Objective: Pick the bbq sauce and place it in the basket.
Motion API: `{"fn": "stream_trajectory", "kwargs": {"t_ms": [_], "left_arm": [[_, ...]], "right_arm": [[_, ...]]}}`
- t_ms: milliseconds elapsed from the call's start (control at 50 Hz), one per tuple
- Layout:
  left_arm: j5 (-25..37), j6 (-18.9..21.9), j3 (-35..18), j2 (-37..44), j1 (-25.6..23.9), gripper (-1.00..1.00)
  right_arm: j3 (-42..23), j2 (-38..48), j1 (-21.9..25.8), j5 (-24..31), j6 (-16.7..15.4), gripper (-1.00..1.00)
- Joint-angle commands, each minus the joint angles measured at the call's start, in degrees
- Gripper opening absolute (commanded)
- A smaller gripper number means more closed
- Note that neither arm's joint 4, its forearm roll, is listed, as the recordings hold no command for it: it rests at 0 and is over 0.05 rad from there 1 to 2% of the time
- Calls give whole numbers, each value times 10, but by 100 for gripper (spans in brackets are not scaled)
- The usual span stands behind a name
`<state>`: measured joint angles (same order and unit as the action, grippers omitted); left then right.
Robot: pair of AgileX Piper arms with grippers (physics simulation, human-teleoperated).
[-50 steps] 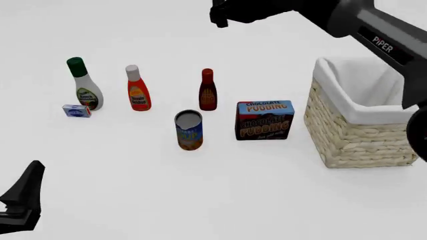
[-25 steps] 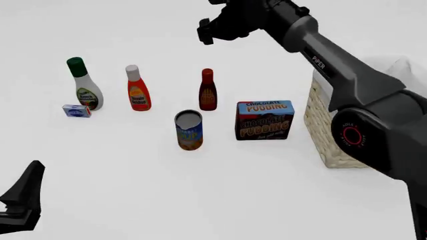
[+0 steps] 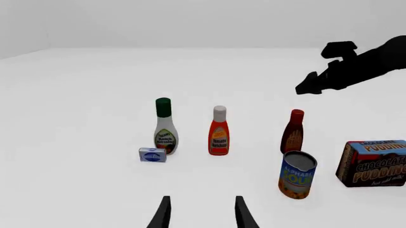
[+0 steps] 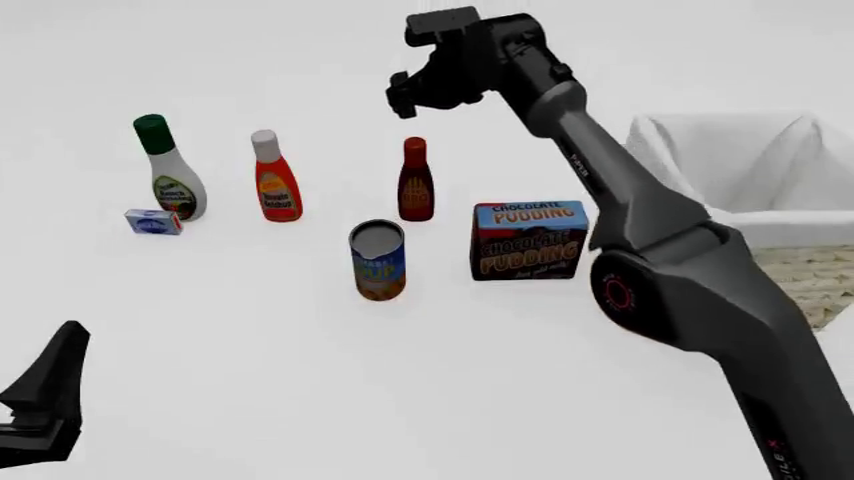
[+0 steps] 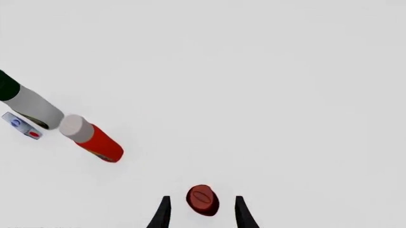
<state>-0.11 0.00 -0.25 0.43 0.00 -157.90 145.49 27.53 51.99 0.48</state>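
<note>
Your right gripper [image 4: 400, 95] hangs with fingers spread above the bbq sauce [image 4: 415, 180], which stands upright mid-desk, well apart from the basket [image 4: 747, 200] by the right edge; your left gripper [image 3: 199, 213] is released

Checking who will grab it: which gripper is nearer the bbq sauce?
Right. The right gripper hangs open just above the bbq sauce; the left gripper sits far off at the table's near-left corner.
</note>
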Motion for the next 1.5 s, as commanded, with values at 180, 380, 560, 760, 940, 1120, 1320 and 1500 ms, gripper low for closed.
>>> {"fn": "stream_trajectory", "kwargs": {"t_ms": [180,380,560,760,940,1120,1320,1500], "left_arm": [[0,0,0,0,0,100],[0,0,0,0,0,100],[0,0,0,0,0,100],[0,0,0,0,0,100],[0,0,0,0,0,100],[0,0,0,0,0,100],[0,0,0,0,0,100],[0,0,0,0,0,100]], "right_arm": [[-41,45,2,19,-1,100],[-41,56,4,16,0,100],[-41,65,2,14,0,100],[-42,75,0,11,-1,100],[-42,84,-1,8,-1,100],[-42,90,1,6,0,100],[-42,98,1,5,0,100],[-42,106,2,3,0,100]]}}
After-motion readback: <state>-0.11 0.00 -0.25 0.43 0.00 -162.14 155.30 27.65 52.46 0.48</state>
